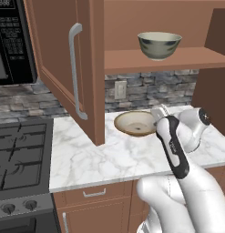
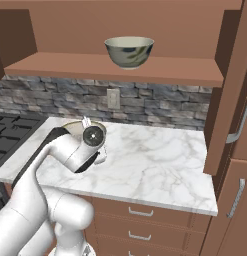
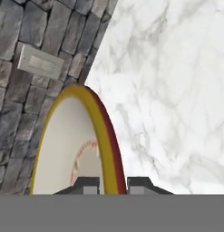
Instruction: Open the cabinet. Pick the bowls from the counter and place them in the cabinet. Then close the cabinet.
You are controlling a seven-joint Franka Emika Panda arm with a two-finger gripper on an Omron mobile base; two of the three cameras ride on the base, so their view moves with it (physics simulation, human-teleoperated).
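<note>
Gripper (image 3: 113, 185) pinches one cream bowl's (image 1: 134, 123) rim; one grey-green bowl (image 1: 159, 45) sits shelved.

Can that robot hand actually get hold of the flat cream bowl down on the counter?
Probably yes: the gripper is already there, its fingertips straddling the rim of the cream bowl on the counter, nothing else between them.
</note>
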